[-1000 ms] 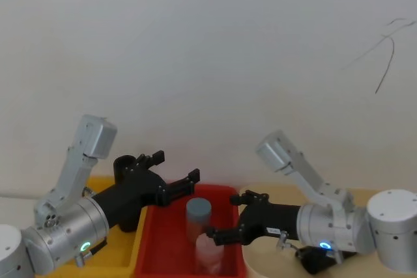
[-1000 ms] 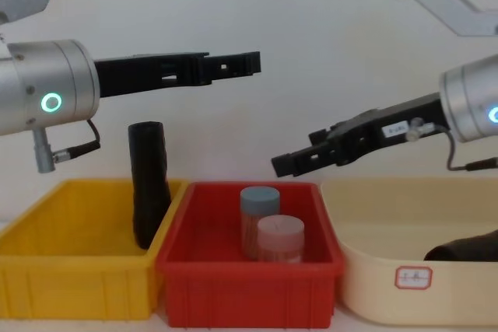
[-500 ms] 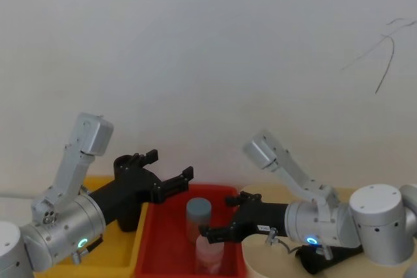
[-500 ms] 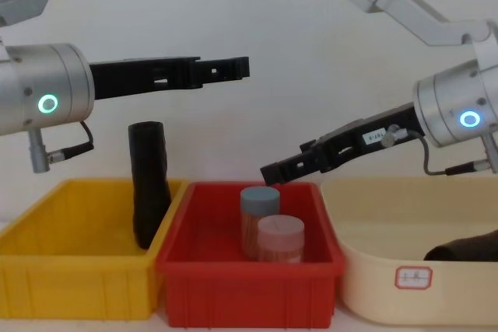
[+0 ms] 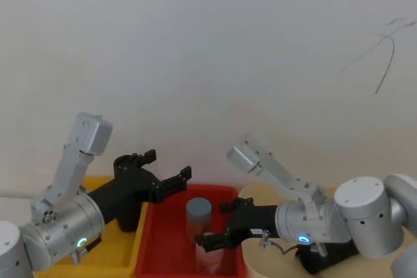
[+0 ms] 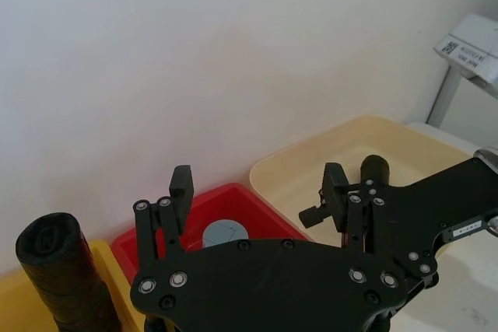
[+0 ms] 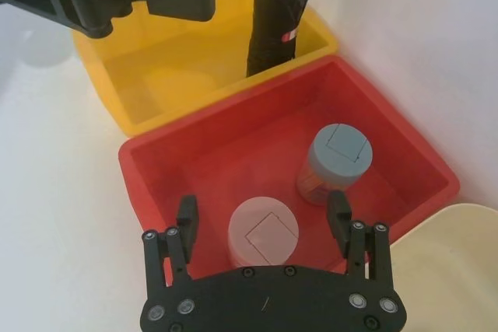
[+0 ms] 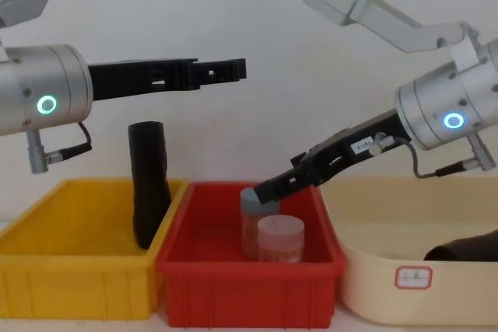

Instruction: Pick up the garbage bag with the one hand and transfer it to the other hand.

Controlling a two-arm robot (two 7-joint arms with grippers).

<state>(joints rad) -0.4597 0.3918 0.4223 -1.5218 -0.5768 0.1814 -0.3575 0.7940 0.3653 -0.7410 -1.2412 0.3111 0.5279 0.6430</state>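
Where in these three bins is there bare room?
Yellow plastic bin: open floor beside the black garbage bag roll standing in its corner. Beige plastic tub: bare beside a second black roll. Red plastic bin is crowded: two lidded jars, right end effector above.

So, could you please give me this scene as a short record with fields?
task item: garbage bag, upright in the yellow bin, not held
left arm: left gripper open, empty, high above the bins
right arm: right gripper open, empty, low over the red bin, close to the jars
jars: blue-lidded jar and pink-lidded jar, both in the red bin
other roll: second roll lying in the cream tub
handover: not yet begun
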